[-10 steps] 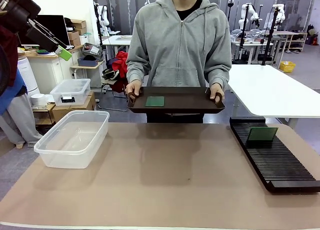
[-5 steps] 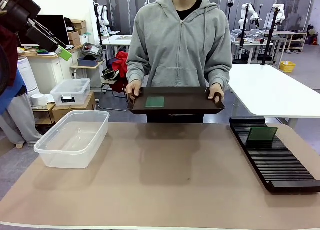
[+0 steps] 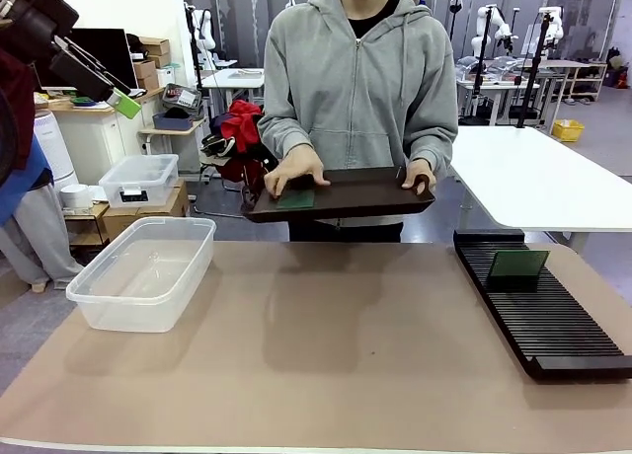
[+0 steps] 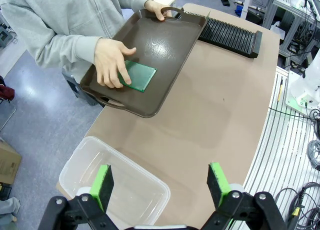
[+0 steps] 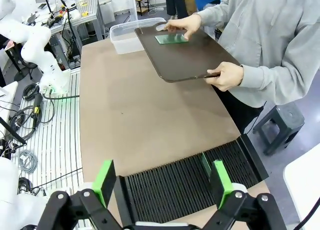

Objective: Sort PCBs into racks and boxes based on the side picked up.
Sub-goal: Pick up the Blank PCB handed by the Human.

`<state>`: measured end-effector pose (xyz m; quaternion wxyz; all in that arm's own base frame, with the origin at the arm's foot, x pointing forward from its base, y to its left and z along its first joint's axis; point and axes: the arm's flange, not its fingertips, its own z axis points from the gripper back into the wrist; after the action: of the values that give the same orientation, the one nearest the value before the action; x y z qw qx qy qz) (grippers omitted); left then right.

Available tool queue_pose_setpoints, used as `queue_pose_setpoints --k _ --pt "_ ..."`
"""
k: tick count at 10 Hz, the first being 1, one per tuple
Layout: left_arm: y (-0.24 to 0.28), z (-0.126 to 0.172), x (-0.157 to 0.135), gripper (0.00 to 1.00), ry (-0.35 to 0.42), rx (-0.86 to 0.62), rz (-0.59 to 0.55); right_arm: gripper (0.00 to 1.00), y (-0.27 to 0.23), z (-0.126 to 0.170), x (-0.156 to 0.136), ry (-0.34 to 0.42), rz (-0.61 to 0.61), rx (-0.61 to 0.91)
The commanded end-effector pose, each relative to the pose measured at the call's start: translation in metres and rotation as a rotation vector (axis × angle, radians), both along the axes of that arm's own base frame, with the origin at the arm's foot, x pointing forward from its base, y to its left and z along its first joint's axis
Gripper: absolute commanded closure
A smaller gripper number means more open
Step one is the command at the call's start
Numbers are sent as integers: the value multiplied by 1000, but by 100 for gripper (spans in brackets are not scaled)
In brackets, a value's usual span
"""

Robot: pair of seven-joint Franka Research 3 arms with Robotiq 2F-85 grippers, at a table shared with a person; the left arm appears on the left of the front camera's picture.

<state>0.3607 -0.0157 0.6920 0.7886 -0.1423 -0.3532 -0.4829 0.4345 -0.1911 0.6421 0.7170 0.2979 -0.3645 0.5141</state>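
A person across the table holds a dark brown tray (image 3: pixel 355 193) by one handle and presses the other hand (image 3: pixel 293 165) on a green PCB (image 3: pixel 295 200) lying on it. In the left wrist view the PCB (image 4: pixel 138 75) sits under those fingers. A second PCB (image 3: pixel 517 265) stands upright in the black rack (image 3: pixel 553 321) at the right. The clear box (image 3: pixel 146 273) stands at the left. My left gripper (image 4: pixel 160 185) hangs open high above the box (image 4: pixel 116 182). My right gripper (image 5: pixel 162 182) is open above the rack (image 5: pixel 175 187). Both hold nothing.
A smaller lidded clear box (image 3: pixel 138 182) sits on a stand behind the table's left side. A white table (image 3: pixel 538 183) stands beyond the rack. The brown tabletop (image 3: pixel 336 345) lies between box and rack. My left arm's gripper (image 3: pixel 111 91) shows at the upper left.
The person has taken one hand off the tray's handle and laid it on the PCB on the tray; the tray has shifted and tilted a little. Both grippers stayed still.
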Motion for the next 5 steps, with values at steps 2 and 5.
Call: queue_pose_setpoints --k 2,5 --pt "0 -2 1 0 -5 -1 0 0 4 -3 -3 -9 -13 1" --pt "0 -2 1 0 -5 -1 0 0 4 -3 -3 -9 -13 1"
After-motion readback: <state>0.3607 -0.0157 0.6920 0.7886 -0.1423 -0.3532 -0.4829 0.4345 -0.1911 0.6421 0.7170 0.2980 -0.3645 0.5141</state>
